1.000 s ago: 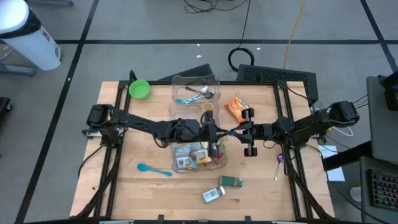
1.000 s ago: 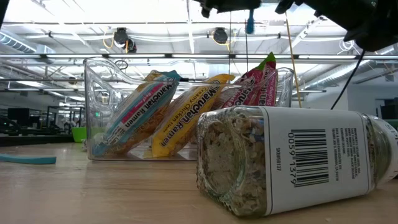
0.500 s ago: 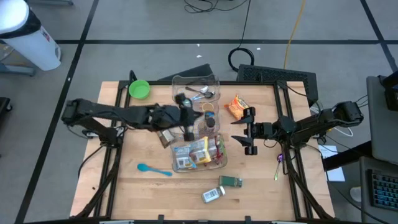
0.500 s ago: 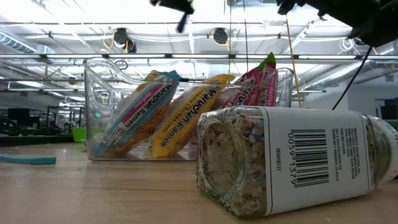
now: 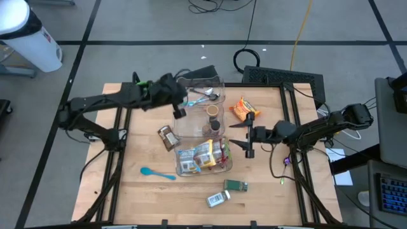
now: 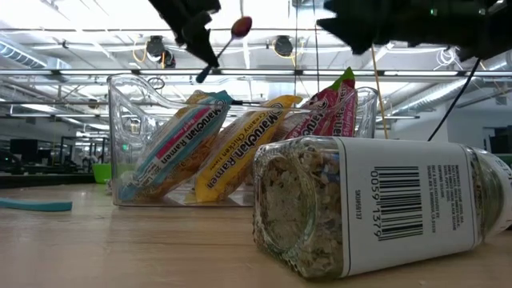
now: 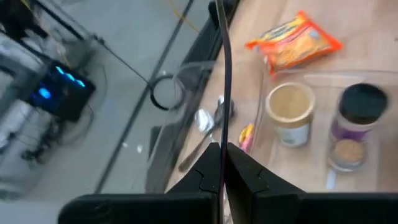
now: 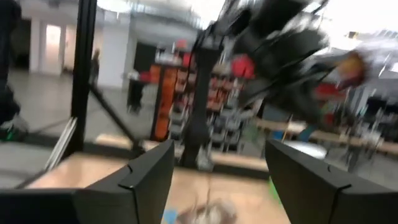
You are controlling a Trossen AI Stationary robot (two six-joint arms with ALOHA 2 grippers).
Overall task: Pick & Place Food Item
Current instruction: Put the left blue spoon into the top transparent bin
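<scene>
Wooden table (image 5: 127,191) fills the centre of the high view, with three clear bins in the middle. My left gripper (image 5: 180,108) hangs at the left edge of the upper bin (image 5: 221,81), fingers pinched tight on a thin stick with a red end (image 6: 238,27). My right gripper (image 5: 248,140) sits right of centre, fingers spread wide and empty. Ramen packets (image 5: 203,156) lie in the lower bin (image 6: 118,120); an orange snack packet (image 5: 241,109) lies at upper right.
</scene>
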